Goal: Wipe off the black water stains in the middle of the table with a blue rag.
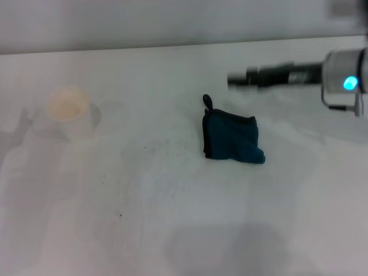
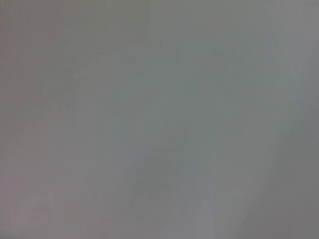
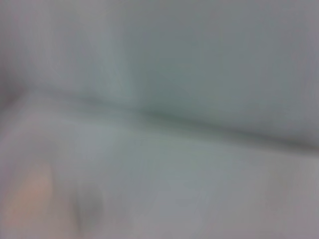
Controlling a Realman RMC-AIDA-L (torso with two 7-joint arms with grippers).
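Note:
A folded dark blue rag (image 1: 232, 137) with a small loop at its far corner lies on the white table (image 1: 172, 230) near the middle. No dark blob shows; only a few tiny dark specks (image 1: 121, 215) dot the table left of and nearer than the rag. My right gripper (image 1: 234, 80) reaches in from the right, above the table and beyond the rag, apart from it. My left gripper is out of view, and the left wrist view shows only a plain grey surface.
A pale cup (image 1: 68, 109) with a cream-coloured inside stands at the left of the table. The table's far edge (image 1: 172, 45) meets a grey wall. The right wrist view shows a blurred pale surface and an edge.

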